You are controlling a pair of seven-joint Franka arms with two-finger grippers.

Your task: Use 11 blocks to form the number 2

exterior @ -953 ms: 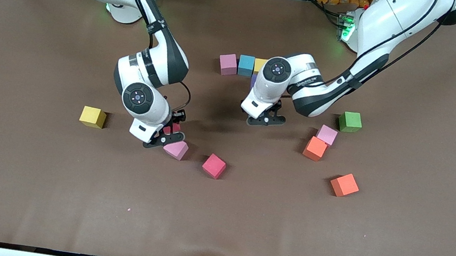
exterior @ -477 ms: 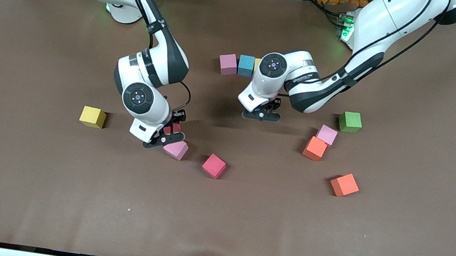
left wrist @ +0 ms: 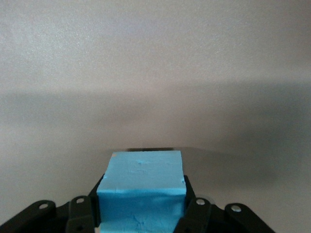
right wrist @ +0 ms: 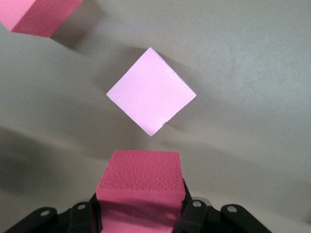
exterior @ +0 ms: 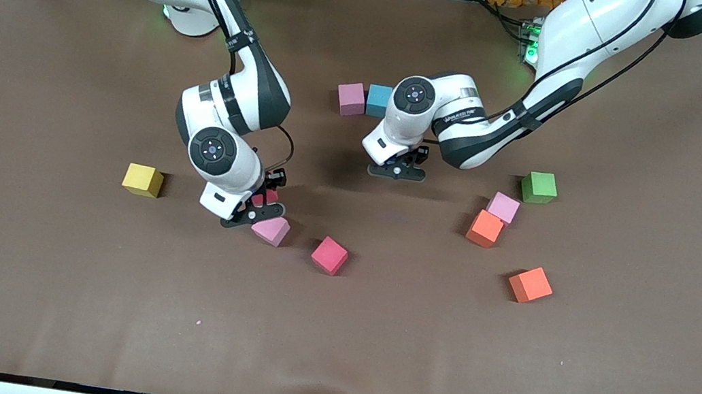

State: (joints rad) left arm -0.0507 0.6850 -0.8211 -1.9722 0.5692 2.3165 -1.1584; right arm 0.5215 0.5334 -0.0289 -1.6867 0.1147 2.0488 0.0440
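Bench [exterior: 35, 290]: brown surface carrying the scattered blocks.
Left claw [exterior: 397, 170]: clamped on a cyan block [left wrist: 141, 191], up over bare bench close to the pink block [exterior: 351, 99] and the second cyan block [exterior: 378, 100], which sit touching in a row.
Right claw [exterior: 257, 208]: clamped on a red block [right wrist: 138, 182], well up over the bench just beside a pale pink block [exterior: 271, 230] turned corner-on.
Loose red block [exterior: 330, 254]: near that pale pink block, toward the left arm's end.
Yellow block [exterior: 143, 180]: alone toward the right arm's end.
Orange block [exterior: 484, 228]: touching another pink block [exterior: 503, 207].
Second orange block [exterior: 530, 284]: nearer the front camera, apart.
Green cube [exterior: 538, 187]: near that pink block.
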